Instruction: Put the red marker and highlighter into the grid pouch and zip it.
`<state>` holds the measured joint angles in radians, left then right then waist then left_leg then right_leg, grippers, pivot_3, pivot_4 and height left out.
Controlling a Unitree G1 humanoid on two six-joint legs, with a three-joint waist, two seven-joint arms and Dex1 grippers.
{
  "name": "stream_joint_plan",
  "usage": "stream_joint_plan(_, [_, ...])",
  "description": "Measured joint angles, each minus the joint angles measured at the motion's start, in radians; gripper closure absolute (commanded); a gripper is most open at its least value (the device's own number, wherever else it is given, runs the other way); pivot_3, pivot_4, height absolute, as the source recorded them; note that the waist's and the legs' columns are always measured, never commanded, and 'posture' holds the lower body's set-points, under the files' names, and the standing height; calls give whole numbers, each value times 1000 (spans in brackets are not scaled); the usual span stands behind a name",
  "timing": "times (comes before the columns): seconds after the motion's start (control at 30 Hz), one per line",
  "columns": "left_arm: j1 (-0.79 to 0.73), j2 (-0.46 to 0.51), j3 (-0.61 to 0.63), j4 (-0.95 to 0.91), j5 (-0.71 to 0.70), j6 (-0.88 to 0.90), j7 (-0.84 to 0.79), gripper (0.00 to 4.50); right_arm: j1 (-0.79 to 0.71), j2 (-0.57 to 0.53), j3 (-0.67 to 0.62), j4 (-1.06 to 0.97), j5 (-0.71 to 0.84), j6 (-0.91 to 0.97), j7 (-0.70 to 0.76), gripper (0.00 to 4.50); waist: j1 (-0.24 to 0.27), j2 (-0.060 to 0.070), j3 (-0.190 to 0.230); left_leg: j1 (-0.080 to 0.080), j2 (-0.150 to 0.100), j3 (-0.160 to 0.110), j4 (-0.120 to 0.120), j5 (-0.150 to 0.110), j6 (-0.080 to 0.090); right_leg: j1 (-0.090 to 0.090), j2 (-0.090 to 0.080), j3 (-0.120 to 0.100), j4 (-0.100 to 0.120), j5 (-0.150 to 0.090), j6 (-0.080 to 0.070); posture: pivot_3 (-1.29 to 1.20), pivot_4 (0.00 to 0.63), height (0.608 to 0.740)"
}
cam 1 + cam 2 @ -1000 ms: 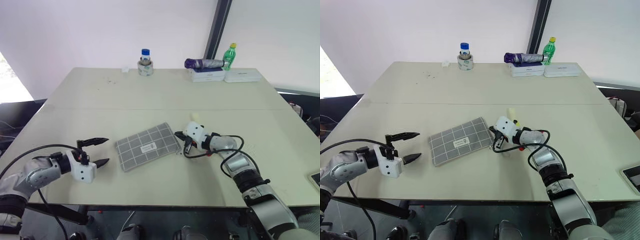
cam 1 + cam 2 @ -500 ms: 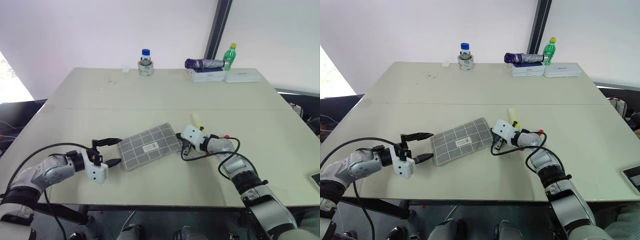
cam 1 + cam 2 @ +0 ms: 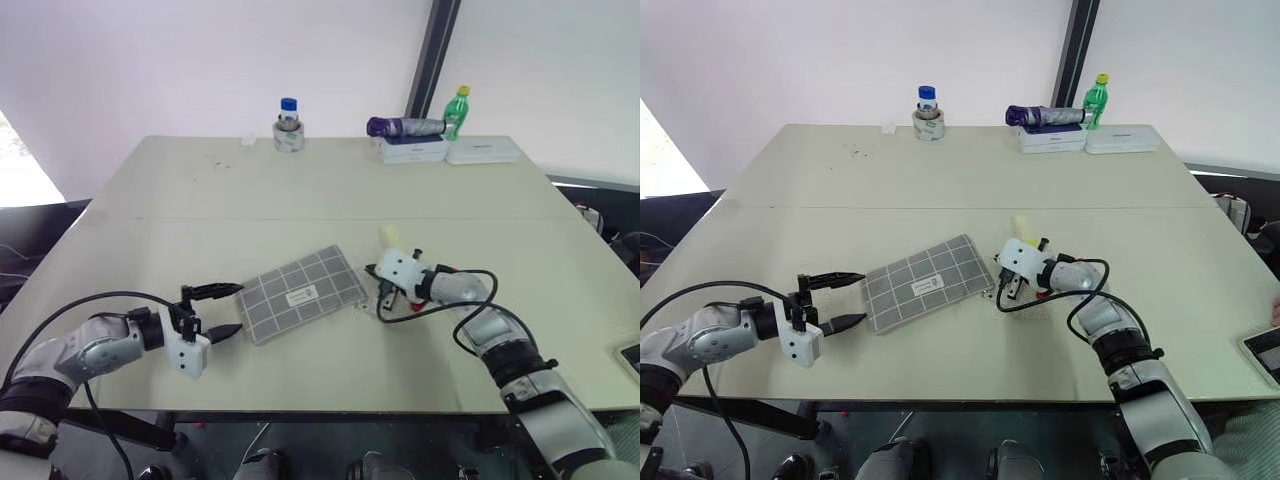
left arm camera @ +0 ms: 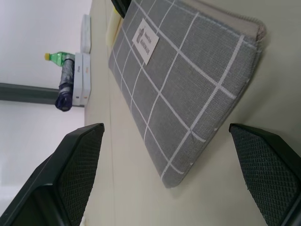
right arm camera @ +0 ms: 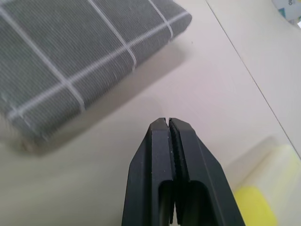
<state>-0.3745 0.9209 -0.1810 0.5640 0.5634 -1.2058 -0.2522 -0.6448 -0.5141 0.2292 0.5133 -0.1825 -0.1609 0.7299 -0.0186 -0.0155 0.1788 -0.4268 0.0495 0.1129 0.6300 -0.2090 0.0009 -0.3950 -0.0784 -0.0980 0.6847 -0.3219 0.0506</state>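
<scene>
White walls stand behind a big pale tabletop (image 3: 300,190). The grid pouch (image 3: 300,294) lies flat near the middle of the tabletop, label side up, and everything else is told from it.

The left claw (image 3: 222,310) sits low just beside the pouch's near left corner. Its two black fingers are spread wide apart and hold nothing. From the head views you see one finger over the corner and one below it, not touching the fabric as far as can be seen.

The right claw (image 3: 1006,292) is on the other side of the pouch, close to its right end. Its fingers are pressed tight together and hold nothing.

The highlighter (image 3: 390,238) lies on the tabletop just past the right claw, on the far right side of the pouch. The red marker cannot be picked out in any view.

Far behind the pouch, at the back edge, stand a small jar with a blue lid (image 3: 288,110) on a tape roll, a green bottle (image 3: 457,112), a folded purple umbrella (image 3: 405,127) and flat white boxes (image 3: 448,151).

The left wrist view tells more about the pouch (image 4: 188,94): its white label (image 4: 145,40) has small print, and the edge nearest the robot shows a beige strip. It also shows the pouch's corner sitting between the two wide black fingers (image 4: 70,174).

The right wrist view shows the shut fingers (image 5: 171,155) pointing at bare tabletop just off the pouch's corner (image 5: 84,61), with the yellow highlighter (image 5: 263,197) right beside them. The head views cannot show that small gap.
</scene>
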Motion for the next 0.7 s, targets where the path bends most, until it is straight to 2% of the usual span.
stream_joint_plan(0.27, [47,14,1,-49,-25,7,-4,0,44,-10,4,-83,12,32,87,4415,2,0,0,0,0,0,1,0,0,0,0,0,0,0,0,0,150,737])
stream_joint_plan(0.7, [-16,-55,-28,-29,15,35,3,0,58,25,32,-137,5,68,83,4415,9,0,0,1,0,0,2,0,0,2,0,0,0,0,0,0,150,737])
